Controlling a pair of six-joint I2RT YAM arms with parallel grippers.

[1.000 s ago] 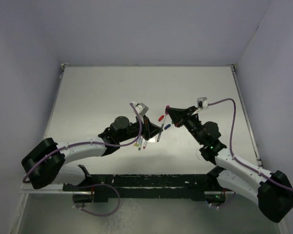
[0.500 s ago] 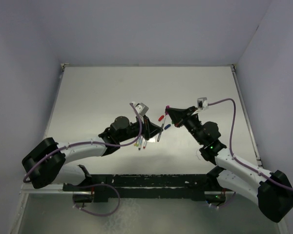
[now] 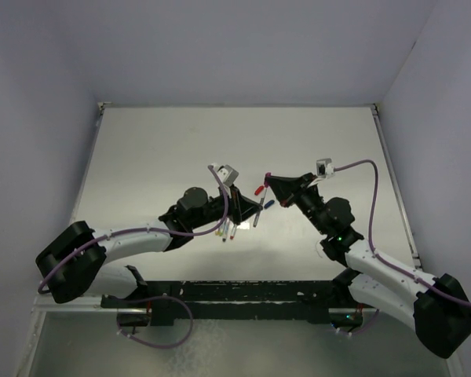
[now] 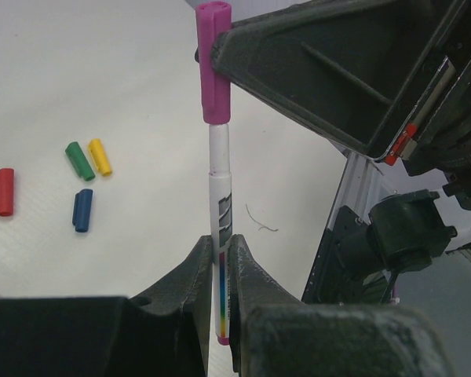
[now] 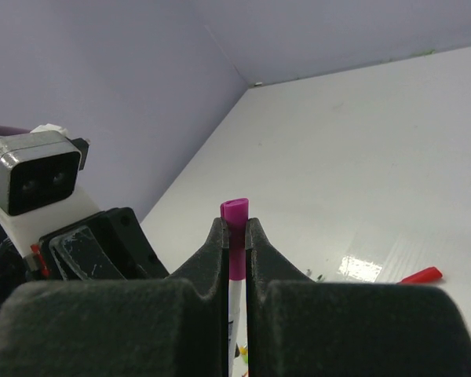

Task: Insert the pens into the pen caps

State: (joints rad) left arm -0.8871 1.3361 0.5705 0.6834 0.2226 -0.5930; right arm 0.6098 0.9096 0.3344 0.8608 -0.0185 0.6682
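In the left wrist view a grey-white pen (image 4: pixel 220 196) stands upright between the fingertips of my left gripper (image 4: pixel 220 250), which is shut on its lower part. The pen's top end goes into the purple pen cap (image 4: pixel 214 63). My right gripper (image 5: pixel 235 229) is shut on that cap (image 5: pixel 235 210), and the pen's barrel (image 5: pixel 235 314) shows between its fingers. From above, the two grippers meet tip to tip over mid-table, left (image 3: pixel 258 209) and right (image 3: pixel 267 178). Red (image 4: pixel 3 191), green (image 4: pixel 79 160), yellow (image 4: pixel 100 156) and blue (image 4: pixel 82 210) caps lie loose on the table.
More pens (image 3: pixel 228 229) lie in a small cluster just under the left wrist. The red cap (image 3: pixel 259 189) and blue cap (image 3: pixel 268 204) lie between the two grippers. Lilac walls close in the white table (image 3: pixel 157 149) on three sides, and a black rail (image 3: pixel 235 294) runs along the near edge.
Almost nothing differs. The right wrist has shifted a touch, and both grippers keep the same hold on pen and cap.
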